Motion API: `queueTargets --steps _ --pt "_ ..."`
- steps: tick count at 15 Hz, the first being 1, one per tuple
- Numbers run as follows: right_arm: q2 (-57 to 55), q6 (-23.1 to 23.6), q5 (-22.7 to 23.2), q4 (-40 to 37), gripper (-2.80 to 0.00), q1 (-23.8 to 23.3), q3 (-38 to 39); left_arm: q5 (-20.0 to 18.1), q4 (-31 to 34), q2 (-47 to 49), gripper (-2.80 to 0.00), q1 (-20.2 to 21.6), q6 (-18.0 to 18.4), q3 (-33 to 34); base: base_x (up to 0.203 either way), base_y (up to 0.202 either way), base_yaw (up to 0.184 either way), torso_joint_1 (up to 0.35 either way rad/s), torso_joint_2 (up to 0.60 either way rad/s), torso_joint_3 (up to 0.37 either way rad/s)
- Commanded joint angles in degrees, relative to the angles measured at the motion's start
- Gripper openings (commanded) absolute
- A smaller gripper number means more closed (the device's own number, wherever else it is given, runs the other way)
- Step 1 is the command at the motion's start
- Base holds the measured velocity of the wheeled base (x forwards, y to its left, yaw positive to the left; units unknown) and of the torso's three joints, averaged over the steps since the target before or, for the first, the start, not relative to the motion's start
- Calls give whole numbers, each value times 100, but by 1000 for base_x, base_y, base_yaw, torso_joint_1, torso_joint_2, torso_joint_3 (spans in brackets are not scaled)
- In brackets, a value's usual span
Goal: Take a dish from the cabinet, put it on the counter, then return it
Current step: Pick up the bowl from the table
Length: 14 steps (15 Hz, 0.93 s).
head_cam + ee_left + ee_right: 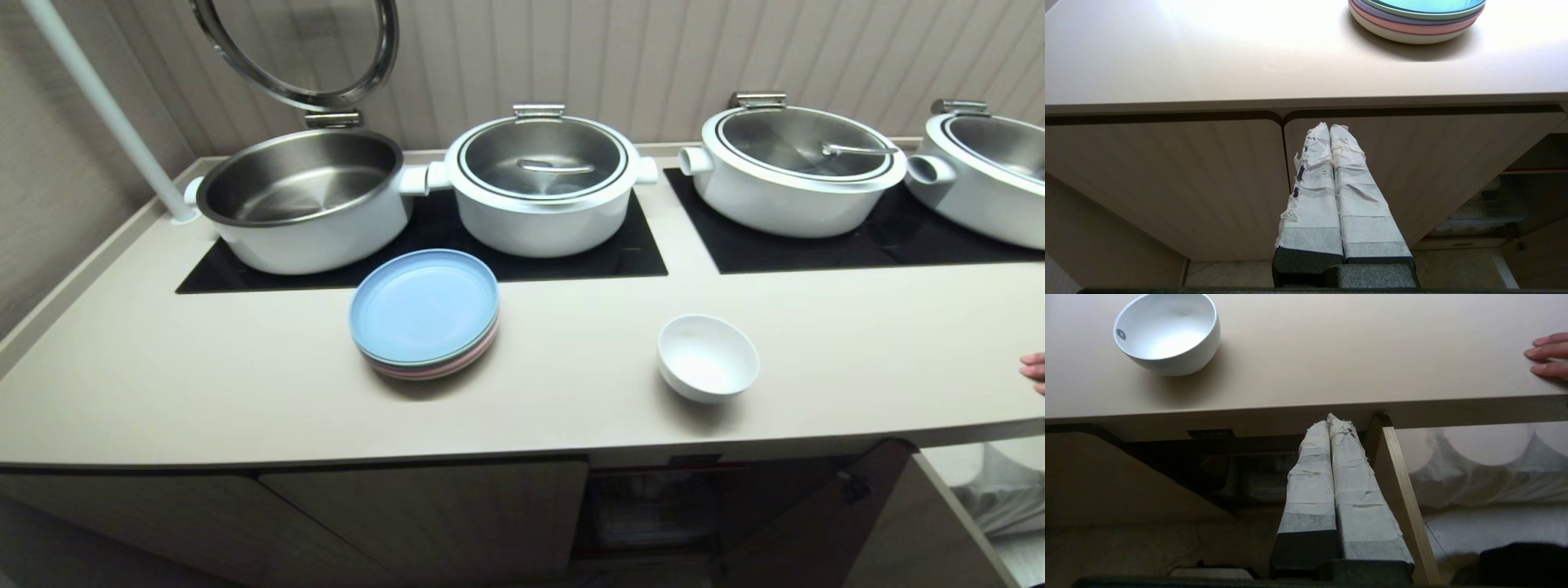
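Note:
The dish, a small white bowl (708, 357), stands upright and empty on the beige counter (571, 408), to the right of the middle and near the front edge; the right wrist view also holds it (1167, 332). Below the counter the cabinet (653, 510) is open, its door (816, 523) swung out to the right. My right gripper (1332, 419) is shut with nothing in it, low before the counter's front edge and the open cabinet. The left gripper (1329, 127) is shut and empty too, parked before the closed doors (1167, 183) on the left. Neither arm shows in the head view.
A stack of pastel plates (424, 314) with a blue one on top lies left of the bowl. Several big white pots (543, 180) stand on black cooktop panels (424, 253) at the back. A person's fingers (1033, 371) rest on the counter's right edge. A pale (1486, 457), wrinkled sheet hangs in the open space to the right.

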State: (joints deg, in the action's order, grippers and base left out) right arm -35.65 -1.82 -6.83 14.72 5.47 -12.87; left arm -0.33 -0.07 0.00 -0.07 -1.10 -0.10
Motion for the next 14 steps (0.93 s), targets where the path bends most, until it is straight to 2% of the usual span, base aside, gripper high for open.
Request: queueTargets --steps 1,4,6,9,11,14 --pt "1178 29 2 227 -280 -1 634 2 -6 0 -280 7 -5 1 0 0 0 0 0 0" --pt "1933 60 -4 285 -280 7 1256 -2 -2 0 -280 7 -5 1 0 0 0 0 0 0" --pt "1948 32 -7 214 -280 28 1270 3 -2 0 -280 -1 -5 1 0 0 0 0 0 0" --pt "1949 54 -140 -4 -280 359 1272 -1 -2 0 -280 5 -5 1 0 0 0 0 0 0" --pt "1962 43 -456 -237 -280 721 1276 -2 -2 0 -280 -1 -5 1 0 0 0 0 0 0" --pt "1966 -198 -601 -408 -280 784 1270 -2 -9 0 -280 -1 -5 1 0 0 0 0 0 0"
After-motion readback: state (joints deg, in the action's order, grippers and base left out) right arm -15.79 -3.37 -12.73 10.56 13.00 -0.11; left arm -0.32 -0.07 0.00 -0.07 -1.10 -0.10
